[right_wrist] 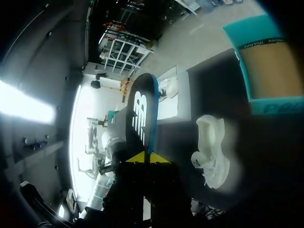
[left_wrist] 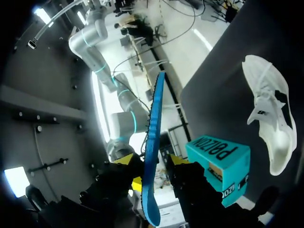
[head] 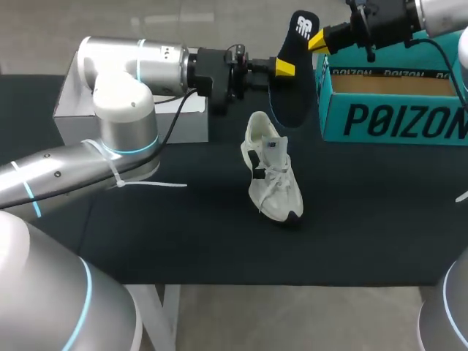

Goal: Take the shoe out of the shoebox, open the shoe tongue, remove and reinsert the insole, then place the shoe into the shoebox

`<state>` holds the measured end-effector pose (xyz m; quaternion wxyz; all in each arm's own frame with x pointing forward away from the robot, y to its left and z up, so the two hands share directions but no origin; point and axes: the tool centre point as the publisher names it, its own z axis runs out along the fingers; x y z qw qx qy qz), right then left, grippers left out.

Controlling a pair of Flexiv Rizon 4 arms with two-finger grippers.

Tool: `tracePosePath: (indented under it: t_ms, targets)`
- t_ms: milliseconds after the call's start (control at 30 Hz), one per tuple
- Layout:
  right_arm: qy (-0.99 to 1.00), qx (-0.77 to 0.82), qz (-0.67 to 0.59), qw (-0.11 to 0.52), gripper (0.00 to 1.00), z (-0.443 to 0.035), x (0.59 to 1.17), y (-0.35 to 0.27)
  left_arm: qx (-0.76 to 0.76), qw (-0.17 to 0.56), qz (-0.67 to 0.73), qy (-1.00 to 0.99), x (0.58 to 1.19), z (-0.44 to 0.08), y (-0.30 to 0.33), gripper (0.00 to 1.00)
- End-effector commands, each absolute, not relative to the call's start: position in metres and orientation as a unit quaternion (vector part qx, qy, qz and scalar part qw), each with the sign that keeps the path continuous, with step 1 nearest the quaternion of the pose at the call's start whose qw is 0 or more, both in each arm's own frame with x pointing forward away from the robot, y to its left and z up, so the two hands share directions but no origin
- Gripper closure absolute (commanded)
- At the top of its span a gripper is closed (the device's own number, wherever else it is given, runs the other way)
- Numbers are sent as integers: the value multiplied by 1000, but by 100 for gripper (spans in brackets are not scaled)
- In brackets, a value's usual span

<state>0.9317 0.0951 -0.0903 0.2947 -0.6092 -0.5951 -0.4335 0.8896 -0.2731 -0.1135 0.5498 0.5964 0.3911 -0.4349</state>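
The dark insole (head: 296,80) hangs upright in the air above the table, behind the white shoe (head: 272,175). My right gripper (head: 318,40) is shut on the insole's upper edge; the right wrist view shows its yellow tips pinched together (right_wrist: 144,157) at the base of the insole (right_wrist: 142,114). My left gripper (head: 284,68) comes in from the other side. In the left wrist view the insole (left_wrist: 154,123) stands edge-on between its parted fingers (left_wrist: 149,164), with a small gap showing. The shoe (left_wrist: 270,118) stands upright on the black mat, toe toward the front.
The teal shoebox (head: 395,121) stands open at the back right, just right of the insole. A white box lid (head: 131,110) sits at the back left under my left arm. The black mat (head: 183,234) spreads in front of the shoe.
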Motion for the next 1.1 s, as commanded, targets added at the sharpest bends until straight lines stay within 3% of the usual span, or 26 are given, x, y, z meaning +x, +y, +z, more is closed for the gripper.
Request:
tracePosePath:
  t_ms: [33, 300, 333, 367, 600, 933, 1000, 1100]
  targets:
    - [-592, -607, -440, 295, 100, -93, 928, 100, 594, 554, -435, 390, 899, -121, -286, 100]
    - [-596, -593, -466, 277, 100, -85, 922, 99, 594, 552, -428, 398, 909, -125, -285, 100]
    - [-588, -597, -472, 275, 40, -83, 922, 98, 594, 553, -428, 398, 909, -125, -285, 100]
    - [-585, -602, -473, 267, 0, -82, 921, 95, 595, 552, -427, 398, 909, -125, -284, 100]
    - [-565, -608, -488, 270, 0, -80, 908, 82, 583, 534, -442, 424, 917, -126, -274, 100]
    - [-544, -593, -496, 327, 0, -83, 875, 69, 556, 519, -477, 440, 920, -118, -264, 100]
    - [-576, -611, -451, 304, 0, -83, 869, 65, 555, 519, -478, 440, 920, -119, -262, 100]
    - [-679, -633, -301, 217, 0, -80, 861, 60, 557, 518, -472, 446, 922, -123, -258, 100]
